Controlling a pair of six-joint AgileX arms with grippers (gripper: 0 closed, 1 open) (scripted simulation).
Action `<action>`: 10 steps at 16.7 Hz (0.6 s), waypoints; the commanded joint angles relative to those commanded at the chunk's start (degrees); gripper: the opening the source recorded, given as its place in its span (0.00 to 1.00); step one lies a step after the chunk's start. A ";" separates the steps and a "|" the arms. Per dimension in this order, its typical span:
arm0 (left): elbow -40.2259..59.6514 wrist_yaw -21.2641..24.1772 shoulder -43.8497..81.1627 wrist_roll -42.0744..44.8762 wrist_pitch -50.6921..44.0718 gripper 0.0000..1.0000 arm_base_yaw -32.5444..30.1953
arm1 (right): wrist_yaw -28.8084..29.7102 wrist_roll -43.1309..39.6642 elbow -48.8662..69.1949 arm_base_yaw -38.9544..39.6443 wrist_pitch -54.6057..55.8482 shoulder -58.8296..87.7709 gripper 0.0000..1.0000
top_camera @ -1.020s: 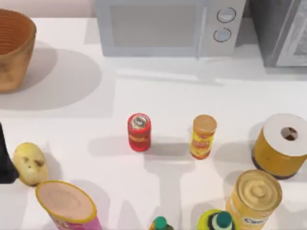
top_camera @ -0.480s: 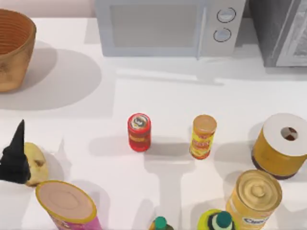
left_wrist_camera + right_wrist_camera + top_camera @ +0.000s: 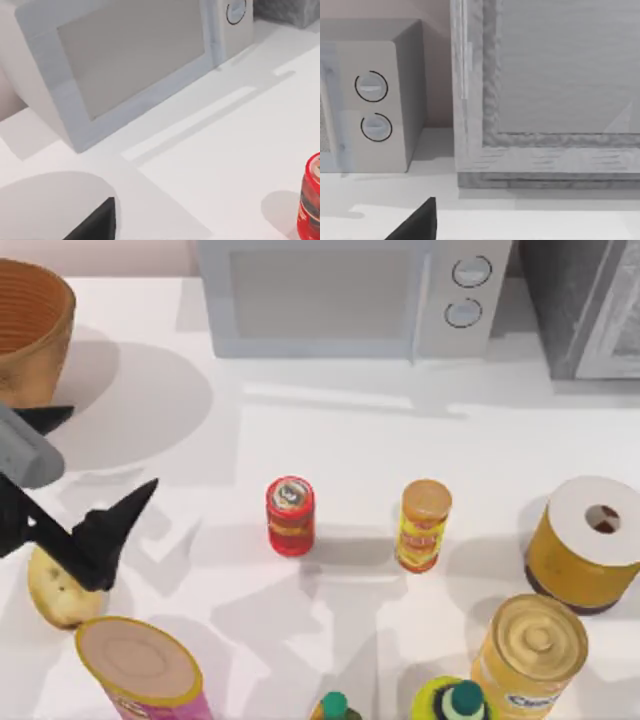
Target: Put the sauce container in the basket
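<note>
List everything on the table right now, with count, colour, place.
sauce can: 1, red, table centre
spice can: 1, orange-yellow, right of the sauce can
basket: 1, brown woven, far left corner
microwave: 1, white, back centre
potato: 1, yellow, left edge
tube: 1, pink with yellow rim, front left
paper roll: 1, yellow-sided, white top, right edge
big can: 1, tan, front right
bottles: 2, green caps, front edge
left hand: 1, black, open, above the potato

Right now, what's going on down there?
Left gripper fingers open, at table's left. Sauce container upright mid-table, untouched. Basket far left. Path clear.
</note>
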 joint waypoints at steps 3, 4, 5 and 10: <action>5.99 10.39 15.29 4.41 4.47 1.00 0.08 | 0.00 0.00 0.00 0.00 0.00 0.00 1.00; 7.97 13.69 20.25 5.89 5.96 1.00 0.10 | 0.00 0.00 0.00 0.00 0.00 0.00 1.00; 9.91 16.87 25.11 7.41 7.42 1.00 0.11 | 0.00 0.00 0.00 0.00 0.00 0.00 1.00; 18.17 30.25 47.07 15.35 13.55 1.00 -0.43 | 0.00 0.00 0.00 0.00 0.00 0.00 1.00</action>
